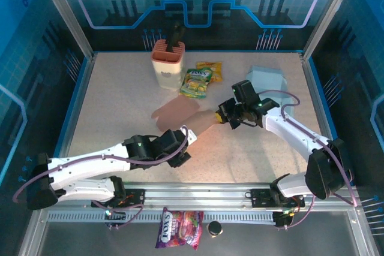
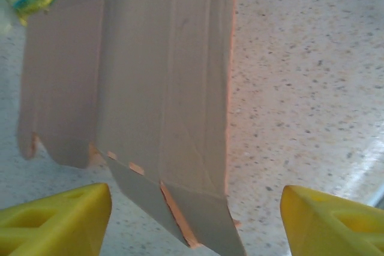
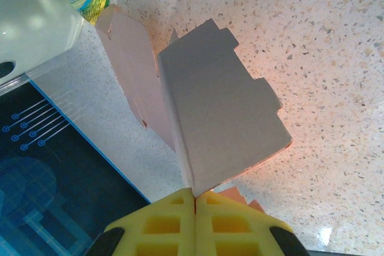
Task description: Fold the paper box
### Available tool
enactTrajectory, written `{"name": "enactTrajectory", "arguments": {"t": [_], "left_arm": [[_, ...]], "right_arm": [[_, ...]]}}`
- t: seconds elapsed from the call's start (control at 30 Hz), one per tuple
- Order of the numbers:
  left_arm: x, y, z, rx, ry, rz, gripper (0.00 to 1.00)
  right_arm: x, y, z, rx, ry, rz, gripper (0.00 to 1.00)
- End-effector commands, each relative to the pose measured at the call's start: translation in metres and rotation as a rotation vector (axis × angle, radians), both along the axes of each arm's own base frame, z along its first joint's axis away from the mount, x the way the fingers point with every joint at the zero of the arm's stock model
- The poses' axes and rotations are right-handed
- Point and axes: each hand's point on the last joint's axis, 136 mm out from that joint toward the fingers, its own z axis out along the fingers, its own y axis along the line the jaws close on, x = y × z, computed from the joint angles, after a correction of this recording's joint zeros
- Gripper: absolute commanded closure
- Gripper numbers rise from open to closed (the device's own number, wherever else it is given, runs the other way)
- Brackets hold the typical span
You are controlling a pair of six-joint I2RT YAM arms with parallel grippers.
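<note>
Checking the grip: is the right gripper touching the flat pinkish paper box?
Touching. The right wrist view shows the right gripper pinching an edge of the flat pinkish paper box, fingers shut.

I read the paper box (image 2: 168, 88) as thin, smooth, matt pinkish card. The table (image 2: 300, 88) looks like speckled stone with a faint gloss. The fingers (image 3: 162, 226) of the right pincer (image 3: 195, 199) look like matt yellow plastic. The snack packet (image 1: 197, 82) is shiny film.

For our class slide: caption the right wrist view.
Right gripper shut on one edge of the paper box above speckled table.
</note>
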Motion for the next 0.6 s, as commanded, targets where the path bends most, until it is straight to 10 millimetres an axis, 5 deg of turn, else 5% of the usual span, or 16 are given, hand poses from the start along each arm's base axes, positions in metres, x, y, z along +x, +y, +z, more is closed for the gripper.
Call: {"name": "enactTrajectory", "arguments": {"t": [0.0,0.33,0.4,0.57], "left_arm": [[0.019,-0.004,0.017,0.035,-0.108,0.021,0.34],[0.022,-0.011,0.024,0.008,-0.131,-0.005,0.99],[0.022,-0.012,0.029,-0.008,-0.132,-0.003,1.00],[0.027,-0.015,0.039,-0.069,-0.075,0.022,1.00]], "right_arm": [[-0.001,-0.002,0.004,0.015,0.047,-0.007,1.00],[0.005,-0.003,0.012,0.033,0.057,0.001,1.00],[0.007,-0.005,0.018,0.023,0.036,0.012,1.00],[0.006,-0.034,0.060,-0.116,-0.094,0.003,0.61]]}}
